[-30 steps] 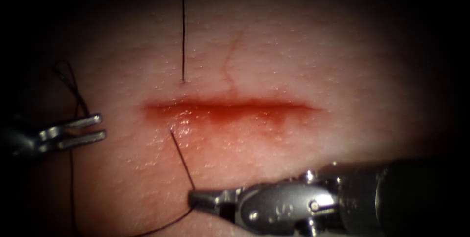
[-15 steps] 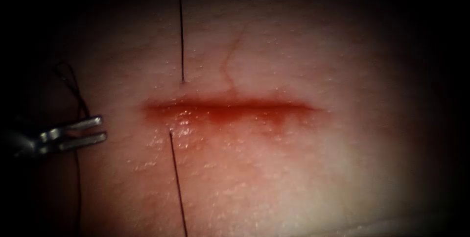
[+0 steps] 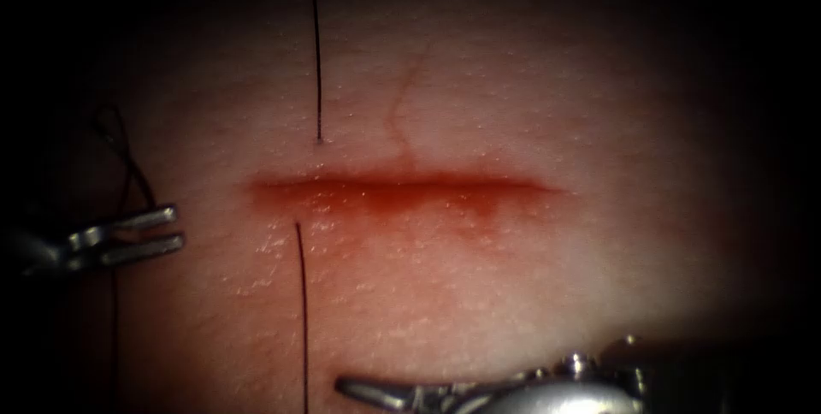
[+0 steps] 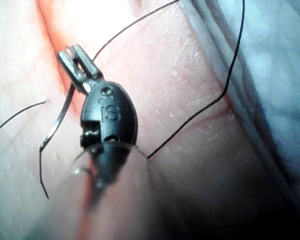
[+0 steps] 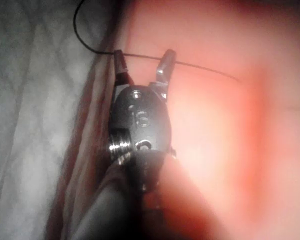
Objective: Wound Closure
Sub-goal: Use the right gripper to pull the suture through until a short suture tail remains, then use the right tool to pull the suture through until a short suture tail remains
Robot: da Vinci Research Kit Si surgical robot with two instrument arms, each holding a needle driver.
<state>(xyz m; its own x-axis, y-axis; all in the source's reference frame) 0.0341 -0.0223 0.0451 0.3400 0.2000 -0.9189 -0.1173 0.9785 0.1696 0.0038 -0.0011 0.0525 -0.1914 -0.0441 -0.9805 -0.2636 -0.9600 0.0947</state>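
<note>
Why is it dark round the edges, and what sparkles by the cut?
Endoscope view: light lands mid-picture on the tissue and fades outward; the wet red fluid glints. Left wrist view: strong glare on tissue; the left tool has the needle held between its jaws. Right wrist view: the right tool has open jaws straddling the thread.

The one marking that can be read stands on the dark rounded body of the left arm's tool point(image 4: 109, 114), just behind its jaws, in the left wrist view: raised letters that look like "IS", with a small round dimple above them. The rounded metal body of the right arm's tool point(image 5: 140, 120) in the right wrist view carries a stamped mark below a round rivet, but its characters cannot be made out.
</note>
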